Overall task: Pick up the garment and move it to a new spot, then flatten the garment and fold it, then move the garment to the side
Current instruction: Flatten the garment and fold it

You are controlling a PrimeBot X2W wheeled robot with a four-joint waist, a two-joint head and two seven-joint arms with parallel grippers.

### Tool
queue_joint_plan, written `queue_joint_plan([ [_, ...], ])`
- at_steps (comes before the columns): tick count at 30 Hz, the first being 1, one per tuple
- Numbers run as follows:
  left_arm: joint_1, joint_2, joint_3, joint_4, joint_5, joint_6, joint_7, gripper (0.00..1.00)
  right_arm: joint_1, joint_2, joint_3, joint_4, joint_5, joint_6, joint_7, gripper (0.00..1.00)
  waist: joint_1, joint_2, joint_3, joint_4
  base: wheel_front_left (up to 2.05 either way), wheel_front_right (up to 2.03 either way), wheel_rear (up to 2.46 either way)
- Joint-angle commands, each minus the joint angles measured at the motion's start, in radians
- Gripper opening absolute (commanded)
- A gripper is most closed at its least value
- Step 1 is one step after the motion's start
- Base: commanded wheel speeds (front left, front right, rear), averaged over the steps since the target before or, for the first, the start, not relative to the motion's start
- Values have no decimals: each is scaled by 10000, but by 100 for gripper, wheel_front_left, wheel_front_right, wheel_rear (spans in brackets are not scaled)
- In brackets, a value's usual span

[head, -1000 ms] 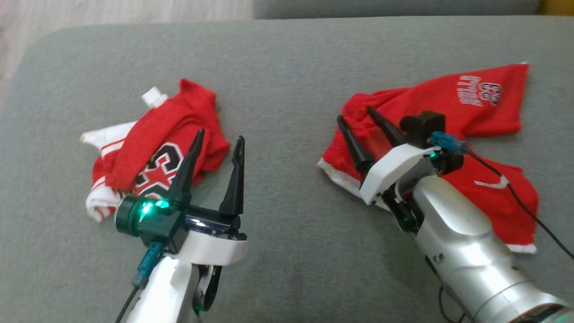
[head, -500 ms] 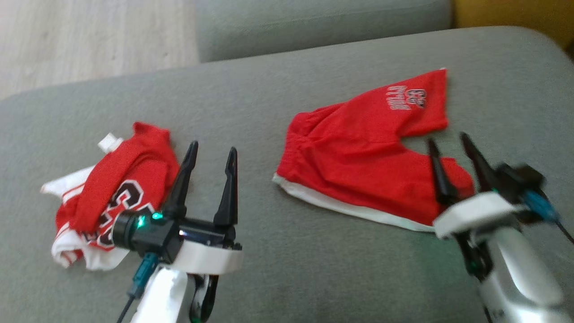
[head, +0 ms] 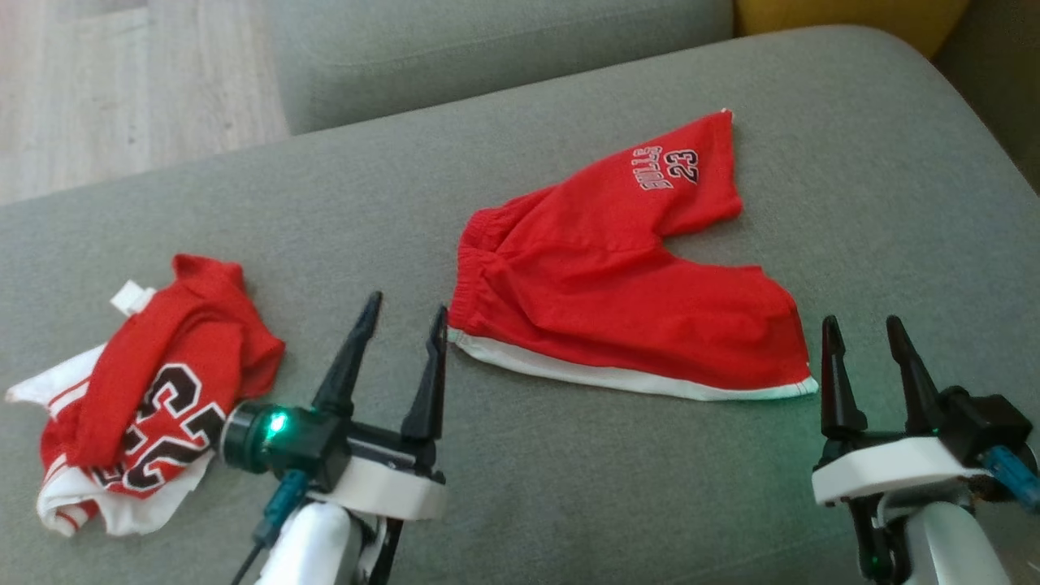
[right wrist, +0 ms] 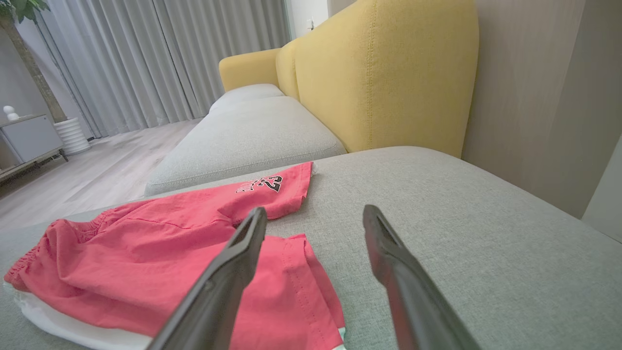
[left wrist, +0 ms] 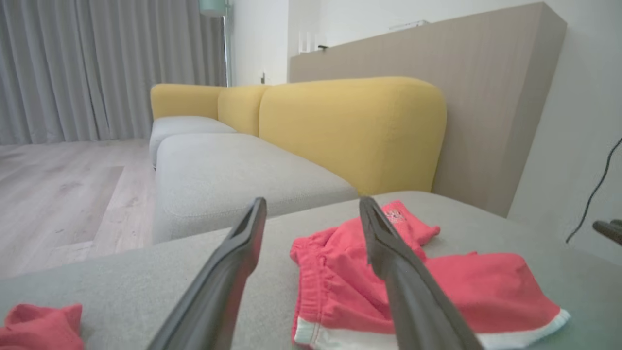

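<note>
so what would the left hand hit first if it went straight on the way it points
Probably the waistband end of the red shorts, just ahead of the left hand; its height above the cushion is unclear.

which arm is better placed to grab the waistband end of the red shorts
Left. The open left gripper has its fingertips close beside the waistband of the red shorts, at its near corner. The open right gripper sits by the leg hem at the opposite end.

Left gripper [head: 404, 319] and right gripper [head: 863, 331] both wide apart, empty, fingers forward.
</note>
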Motion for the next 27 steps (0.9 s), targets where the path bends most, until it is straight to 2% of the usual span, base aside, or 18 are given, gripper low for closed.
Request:
queue_joint_plan([
  [1,-539,113,128,22,180,-142,-51,100,-336,10,289,-409,-65,-7,-136,100,0,-1,173,-126,0,0,0],
  [17,-2662,952,-627,3410,882,-559,1650,100,-698,28,678,-579,683,-7,-136,100,0,-1,1198,-690,0,0,0],
  [25,-3124,1019,-952,4137,759,-704,1449,100,-748,29,659,-499,686,-7,-136,100,0,-1,1339,-768,0,0,0],
  [26,-3151,1006,-999,4201,722,-720,1429,44,-747,29,661,-462,672,-7,-137,100,0,-1,1338,-764,0,0,0],
  [27,-3197,990,-1149,4317,664,-754,1417,0,-742,29,666,-370,632,-7,-137,100,0,-1,1324,-744,0,0,0],
])
